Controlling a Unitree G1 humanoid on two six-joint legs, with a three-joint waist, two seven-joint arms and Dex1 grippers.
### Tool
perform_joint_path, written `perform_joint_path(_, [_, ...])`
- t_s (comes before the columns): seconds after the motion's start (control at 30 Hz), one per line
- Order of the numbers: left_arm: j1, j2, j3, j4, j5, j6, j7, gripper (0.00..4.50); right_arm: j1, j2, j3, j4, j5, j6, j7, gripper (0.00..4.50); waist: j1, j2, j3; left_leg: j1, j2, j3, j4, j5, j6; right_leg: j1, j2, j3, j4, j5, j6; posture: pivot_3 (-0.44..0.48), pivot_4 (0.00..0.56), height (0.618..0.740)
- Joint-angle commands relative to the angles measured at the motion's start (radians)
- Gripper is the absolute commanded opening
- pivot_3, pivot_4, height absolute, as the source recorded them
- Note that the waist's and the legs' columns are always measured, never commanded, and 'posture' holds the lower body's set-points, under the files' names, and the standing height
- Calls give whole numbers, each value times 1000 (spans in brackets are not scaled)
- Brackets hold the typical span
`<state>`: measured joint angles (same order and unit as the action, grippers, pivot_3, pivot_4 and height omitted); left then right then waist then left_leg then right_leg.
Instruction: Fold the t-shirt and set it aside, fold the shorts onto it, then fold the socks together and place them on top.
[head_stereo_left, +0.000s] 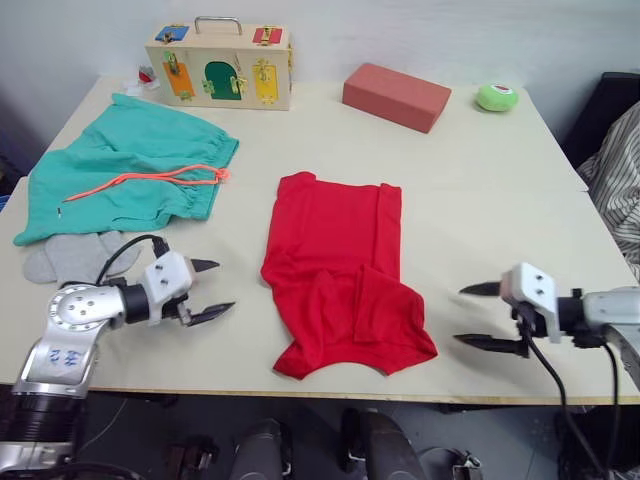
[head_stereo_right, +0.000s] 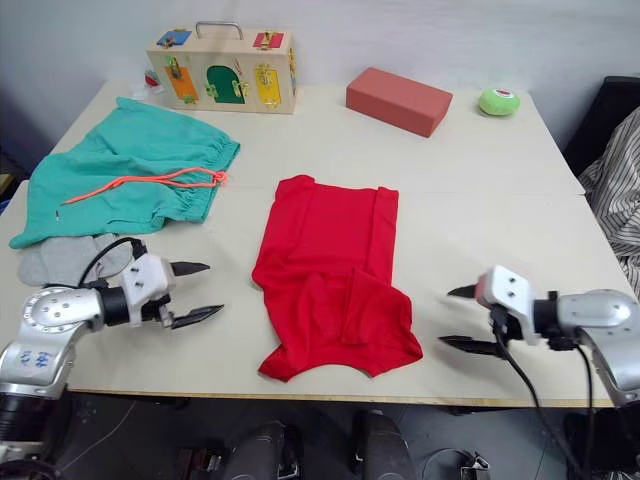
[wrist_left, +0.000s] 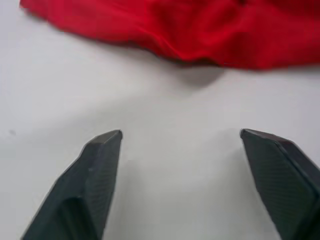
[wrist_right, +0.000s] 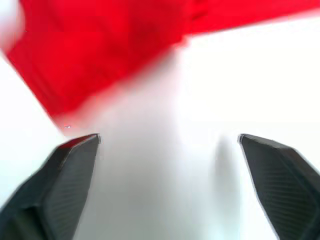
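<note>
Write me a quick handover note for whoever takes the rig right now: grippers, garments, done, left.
Left gripper open, empty, left of the t-shirt. Right gripper open, empty, to its right.
T-shirt mid-table, folded into a narrow strip, near end bunched.
Shorts spread flat at far left; socks just in front of them.
Left: finish folding the shirt, set it aside, then shorts, then socks.
</note>
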<state>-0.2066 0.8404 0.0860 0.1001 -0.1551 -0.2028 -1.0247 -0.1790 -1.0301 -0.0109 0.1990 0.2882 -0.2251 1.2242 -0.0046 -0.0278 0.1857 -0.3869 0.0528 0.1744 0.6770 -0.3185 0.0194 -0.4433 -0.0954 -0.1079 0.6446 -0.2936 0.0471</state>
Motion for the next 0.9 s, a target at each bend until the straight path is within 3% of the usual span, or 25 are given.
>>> perform_joint_path(0.03, [-63,-26,-86,86,59,-317,-68,4476,-84,67,21,202,-133,-465,13,4500,0,0,0,0,0,0,0,0,0,0,0,0,0,0,0,0,150,740])
perform_joint_path(0.2, [-156,-102,-204,170,93,-481,-111,4476,-193,162,91,385,-206,-800,-1,4500,-2,2,1,1,2,1,3,1,0,1,1,2,2,0,0,0,150,740])
perform_joint_path(0.33, [-197,-142,-277,204,88,-553,-148,4476,-229,206,153,424,-226,-948,-20,4500,-14,2,1,5,2,1,4,1,0,5,2,4,3,0,0,0,150,740])
perform_joint_path(0.47, [-219,-163,-326,225,76,-601,-178,4476,-241,224,208,422,-224,-1004,-45,4500,-23,2,1,16,3,0,1,0,0,17,2,4,0,-1,-1,0,150,740])
perform_joint_path(0.83, [-293,-215,-410,326,90,-724,-202,4476,-237,260,322,371,-282,-990,-127,4500,-22,2,-1,18,3,-1,2,0,0,19,1,3,1,-1,-1,0,150,740])
perform_joint_path(0.9, [-308,-219,-422,349,93,-751,-206,4500,-253,278,328,377,-316,-989,-151,4118,-24,3,-2,20,3,-1,2,0,0,20,1,3,1,-1,-1,0,150,740])
